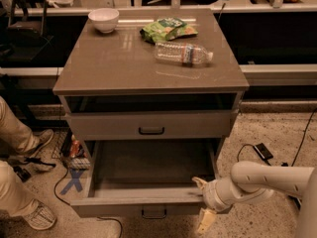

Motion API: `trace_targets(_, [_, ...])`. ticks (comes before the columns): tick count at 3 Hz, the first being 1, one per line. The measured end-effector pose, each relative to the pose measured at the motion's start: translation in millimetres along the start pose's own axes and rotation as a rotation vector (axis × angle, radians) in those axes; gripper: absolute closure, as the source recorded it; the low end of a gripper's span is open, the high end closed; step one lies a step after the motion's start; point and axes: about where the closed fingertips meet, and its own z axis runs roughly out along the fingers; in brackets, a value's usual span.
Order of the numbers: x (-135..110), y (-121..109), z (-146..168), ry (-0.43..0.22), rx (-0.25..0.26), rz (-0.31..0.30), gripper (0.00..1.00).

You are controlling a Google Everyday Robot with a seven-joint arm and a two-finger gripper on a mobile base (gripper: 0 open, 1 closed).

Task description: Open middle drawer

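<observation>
The middle drawer [148, 170] is pulled far out of the grey-taupe cabinet, and its plain grey inside shows empty. Its front panel [124, 208] faces the camera with a small black bar handle [154, 213] at the centre. My gripper [203, 202] is at the right end of that front panel. One fingertip [199, 182] rests over the panel's top edge and the other [205, 223] hangs down in front of it, so the fingers stand apart, astride the panel. The white arm [267, 177] comes in from the right.
The drawer above [148, 125] is closed under a dark gap. On the cabinet top [124, 63] are a white bowl [103, 19], a green snack bag [167, 29] and a lying plastic bottle [182, 52]. A person's legs and shoes [22, 182] are at the left. Cables and a black box [261, 150] lie on the floor at the right.
</observation>
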Motion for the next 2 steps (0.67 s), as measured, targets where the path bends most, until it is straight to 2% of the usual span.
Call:
trace_targets(1, [9.2,12.0,-8.6,-0.001,-0.003,0.019,0.18])
trace_targets(2, [17.6,20.3,-11.2,-0.004,-0.009,0.036,0.42])
